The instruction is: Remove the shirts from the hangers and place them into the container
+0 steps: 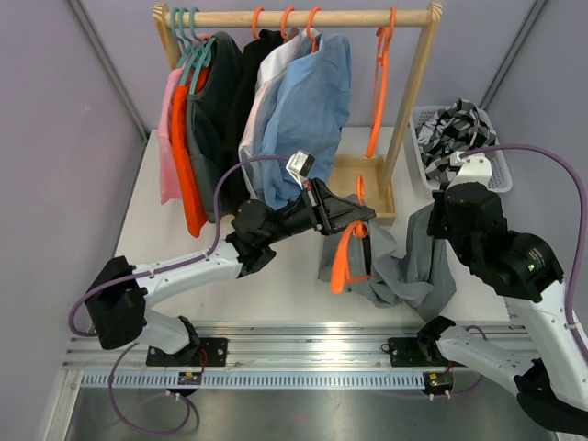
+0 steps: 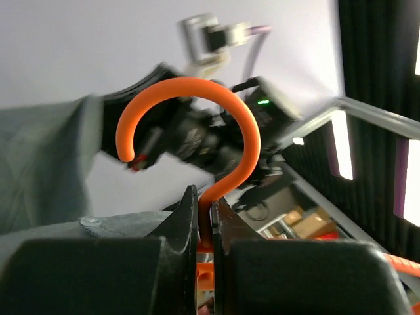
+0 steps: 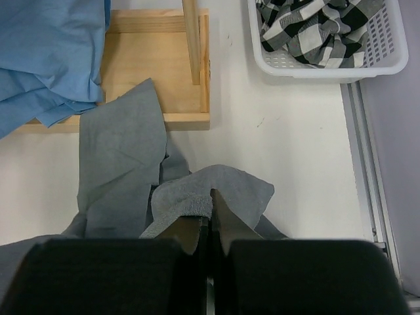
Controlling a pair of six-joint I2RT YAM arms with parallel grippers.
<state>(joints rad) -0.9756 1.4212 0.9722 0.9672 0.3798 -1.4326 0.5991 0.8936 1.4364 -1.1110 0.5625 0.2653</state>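
On the white surface (image 1: 276,276) in front of the wooden rack (image 1: 349,16), the grey shirt (image 1: 413,266) sits bunched and wrinkly between the two arms, and in the right wrist view one flap overlaps the rack's flat base. Up on the rail there's a light blue shirt (image 1: 308,110) packed in next to the other shirts (image 1: 211,101), with a bare orange hanger (image 1: 379,83) off to the right. The container (image 1: 501,175), white with lattice walls, is at the back right with the plaid shirt (image 1: 455,129) crumpled inside. An orange hanger (image 1: 347,262) rests against the grey shirt's left side. The left end effector (image 2: 205,203) is clamped tight on that hanger's stem just under the hook. The right end effector (image 3: 210,203) is pinched closed on a fold of the grey shirt's edge.
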